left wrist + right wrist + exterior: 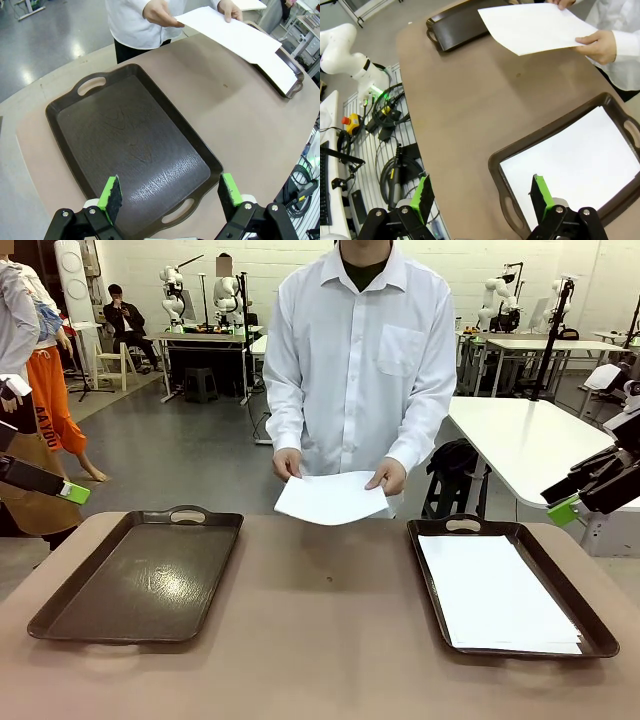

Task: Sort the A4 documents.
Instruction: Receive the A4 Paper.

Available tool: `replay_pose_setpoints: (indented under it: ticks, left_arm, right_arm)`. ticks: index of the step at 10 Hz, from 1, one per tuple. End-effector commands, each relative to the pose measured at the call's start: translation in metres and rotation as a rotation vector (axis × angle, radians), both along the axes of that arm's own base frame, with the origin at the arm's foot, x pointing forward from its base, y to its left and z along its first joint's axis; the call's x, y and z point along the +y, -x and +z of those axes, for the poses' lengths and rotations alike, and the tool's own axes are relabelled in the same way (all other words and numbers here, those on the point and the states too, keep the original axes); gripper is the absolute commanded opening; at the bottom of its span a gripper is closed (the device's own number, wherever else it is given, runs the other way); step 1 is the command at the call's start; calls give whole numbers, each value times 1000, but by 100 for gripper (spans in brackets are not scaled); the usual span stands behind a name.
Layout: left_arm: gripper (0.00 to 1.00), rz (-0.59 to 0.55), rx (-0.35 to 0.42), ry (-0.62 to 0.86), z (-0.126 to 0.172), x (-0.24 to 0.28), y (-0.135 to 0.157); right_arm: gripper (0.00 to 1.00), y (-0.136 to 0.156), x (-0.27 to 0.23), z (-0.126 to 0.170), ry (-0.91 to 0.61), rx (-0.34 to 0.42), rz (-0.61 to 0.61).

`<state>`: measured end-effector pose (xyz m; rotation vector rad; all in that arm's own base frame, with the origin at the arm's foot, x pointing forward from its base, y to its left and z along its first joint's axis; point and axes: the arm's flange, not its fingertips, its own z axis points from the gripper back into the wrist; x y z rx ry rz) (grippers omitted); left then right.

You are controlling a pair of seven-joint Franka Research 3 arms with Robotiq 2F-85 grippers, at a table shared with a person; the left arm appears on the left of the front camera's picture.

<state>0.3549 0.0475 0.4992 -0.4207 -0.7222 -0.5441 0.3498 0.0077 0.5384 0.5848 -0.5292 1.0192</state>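
A person in a white shirt stands at the far side and holds one white A4 sheet (330, 498) with both hands above the table's far edge; the same sheet (227, 35) (535, 26) shows in both wrist views. A stack of A4 documents (495, 595) (580, 160) lies in the right dark brown tray (598, 625) (495, 162). The left tray (140, 580) (130, 145) holds nothing. My left gripper (62, 490) (171, 195) hovers open above the left tray's near end. My right gripper (575, 502) (481, 195) hangs open over the right tray's near corner.
The brown table (320, 640) lies bare between the two trays. White tables (530, 445) and a black bag stand behind the person. Cables and a white robot base (350, 55) sit beside the table's edge in the right wrist view.
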Motion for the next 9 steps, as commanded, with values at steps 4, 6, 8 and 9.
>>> replay_pose_setpoints:
  ticks: [4, 6, 8, 9]
  left_arm:
    - [100, -19, -10, 13, -3, 2, -1]
    - [100, -19, -10, 13, -3, 2, -1]
    - [100, -19, -10, 13, -3, 2, -1]
    - [100, -19, -10, 13, -3, 2, -1]
  right_arm:
    - [100, 0, 0, 0, -6, -1, 4]
    - [100, 0, 0, 0, -6, -1, 4]
    - [100, 0, 0, 0, -6, -1, 4]
    - [100, 0, 0, 0, -6, -1, 4]
